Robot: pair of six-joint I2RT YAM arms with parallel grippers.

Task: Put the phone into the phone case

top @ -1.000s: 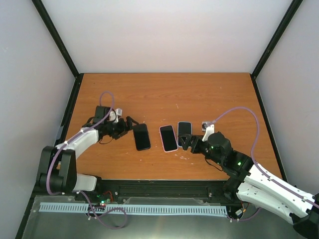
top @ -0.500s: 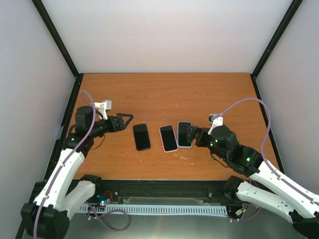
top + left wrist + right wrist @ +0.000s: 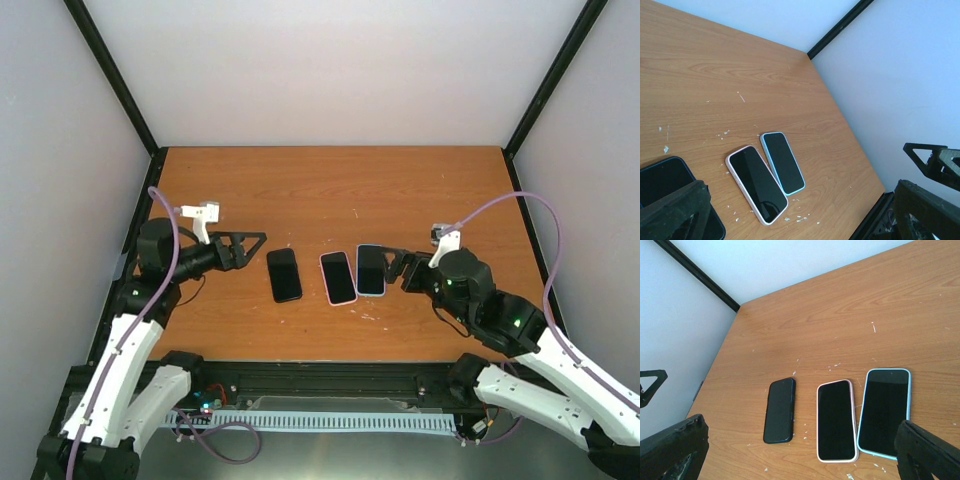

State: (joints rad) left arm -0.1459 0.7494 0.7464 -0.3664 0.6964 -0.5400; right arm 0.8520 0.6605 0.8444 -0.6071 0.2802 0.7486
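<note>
Three phones lie screen up in a row on the wooden table (image 3: pixel 330 190): one in a black case (image 3: pixel 284 274), one in a pink case (image 3: pixel 338 277), one in a light blue case (image 3: pixel 371 269). They also show in the right wrist view, black (image 3: pixel 779 409), pink (image 3: pixel 836 419), blue (image 3: pixel 884 411), and in the left wrist view, black, pink (image 3: pixel 756 183) and blue (image 3: pixel 783 162). My left gripper (image 3: pixel 250 248) is open and empty, raised to the left of the black one. My right gripper (image 3: pixel 395 268) is open and empty, just right of the blue one.
Small white crumbs (image 3: pixel 832 366) are scattered on the wood around the phones. Black frame posts (image 3: pixel 120 85) and white walls enclose the table. A black rail (image 3: pixel 330 375) runs along the near edge.
Both arms have drawn back and lifted away from the phones, the left one to the left, the right one to the right. The phones have stayed in place.
</note>
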